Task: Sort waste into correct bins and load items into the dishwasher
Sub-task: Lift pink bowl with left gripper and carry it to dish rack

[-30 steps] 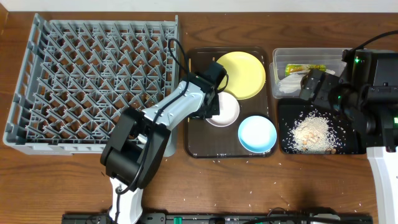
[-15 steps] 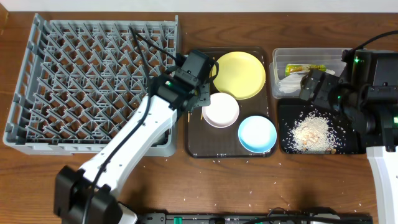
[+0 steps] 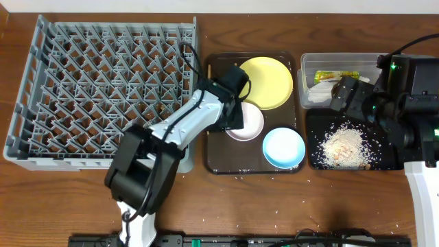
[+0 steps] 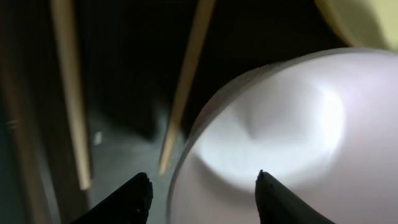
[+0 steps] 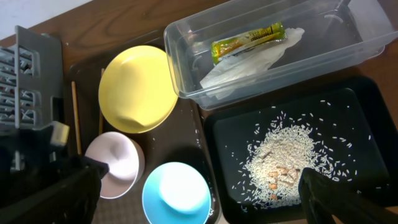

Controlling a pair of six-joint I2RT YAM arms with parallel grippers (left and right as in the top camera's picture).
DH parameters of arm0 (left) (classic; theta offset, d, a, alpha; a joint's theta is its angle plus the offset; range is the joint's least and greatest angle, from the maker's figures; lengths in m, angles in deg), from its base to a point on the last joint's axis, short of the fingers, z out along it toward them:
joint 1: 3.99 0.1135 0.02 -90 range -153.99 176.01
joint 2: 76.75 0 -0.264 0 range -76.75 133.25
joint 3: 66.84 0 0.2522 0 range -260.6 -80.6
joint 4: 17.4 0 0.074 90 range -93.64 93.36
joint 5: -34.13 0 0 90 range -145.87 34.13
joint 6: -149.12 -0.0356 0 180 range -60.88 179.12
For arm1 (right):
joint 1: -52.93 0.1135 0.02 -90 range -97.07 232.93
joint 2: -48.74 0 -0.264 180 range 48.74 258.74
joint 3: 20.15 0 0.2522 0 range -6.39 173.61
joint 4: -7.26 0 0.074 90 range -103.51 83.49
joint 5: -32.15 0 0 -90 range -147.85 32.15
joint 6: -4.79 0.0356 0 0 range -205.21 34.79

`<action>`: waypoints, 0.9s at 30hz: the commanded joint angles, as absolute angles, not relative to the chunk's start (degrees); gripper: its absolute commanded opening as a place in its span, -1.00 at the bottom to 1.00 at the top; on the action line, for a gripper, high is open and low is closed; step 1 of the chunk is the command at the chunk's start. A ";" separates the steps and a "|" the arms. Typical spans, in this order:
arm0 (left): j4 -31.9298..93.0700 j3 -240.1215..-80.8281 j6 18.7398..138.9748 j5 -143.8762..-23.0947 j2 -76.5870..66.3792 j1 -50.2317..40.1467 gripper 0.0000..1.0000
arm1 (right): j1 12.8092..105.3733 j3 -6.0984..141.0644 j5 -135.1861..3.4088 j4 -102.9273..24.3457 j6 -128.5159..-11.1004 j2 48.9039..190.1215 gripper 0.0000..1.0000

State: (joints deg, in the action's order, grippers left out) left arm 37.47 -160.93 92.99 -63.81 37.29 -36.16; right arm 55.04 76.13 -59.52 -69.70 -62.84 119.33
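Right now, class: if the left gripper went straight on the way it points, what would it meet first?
Most likely the white bowl: its rim sits between the fingers of the left gripper; depth is unclear.

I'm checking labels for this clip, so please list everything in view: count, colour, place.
rack: one, grey, table's left
brown tray: one, dark brown, centre
plate: one, yellow, back of brown tray
white bowl: one, white, middle of brown tray
blue bowl: one, light blue, front right of brown tray
chopsticks: two, wooden, left side of brown tray
tub: one, clear, back right
wrapper: one, yellow-green, in tub
napkin: one, white, in tub
black tray: one, black, in front of tub
rice: a heap, whitish, in black tray
left fingers: two, black, open astride white bowl's rim
right fingers: two, black, open above black tray
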 commanded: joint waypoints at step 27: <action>38.52 -160.93 86.54 -71.42 19.63 -28.31 -0.85 | 54.45 75.87 -59.17 -69.73 -62.31 119.31 0.99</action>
State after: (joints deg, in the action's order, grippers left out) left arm 36.72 -160.65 88.57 -79.51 27.28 -29.23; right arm 55.04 76.08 -59.52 -69.70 -62.84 119.35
